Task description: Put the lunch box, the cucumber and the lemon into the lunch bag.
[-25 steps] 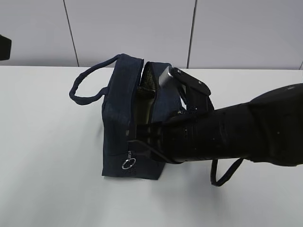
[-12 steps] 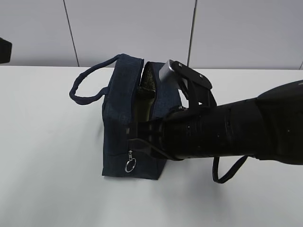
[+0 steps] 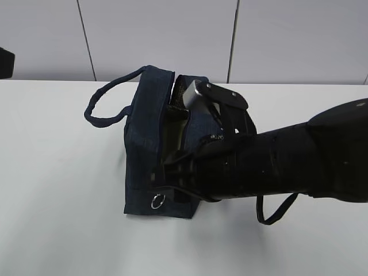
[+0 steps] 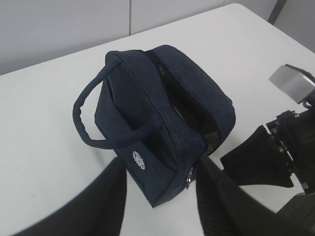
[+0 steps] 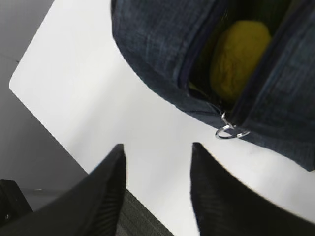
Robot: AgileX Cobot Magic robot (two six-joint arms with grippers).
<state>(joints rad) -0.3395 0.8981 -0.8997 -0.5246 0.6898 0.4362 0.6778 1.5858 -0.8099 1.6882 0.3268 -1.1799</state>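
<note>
Now right end effector (image 5: 157,189) stood open, held nothing. Just ahead: lunch bag (image 5: 162,54) on desk (image 5: 93,88), lemon (image 5: 238,59) inside, ring pull (image 5: 231,132) nearest. Left end effector (image 4: 160,194) open, empty too.

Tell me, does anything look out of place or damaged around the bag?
Nothing stands out. The lunch bag stands upright and unzipped on the white table, the lemon lies inside it, and nothing is spilled or torn.
</note>
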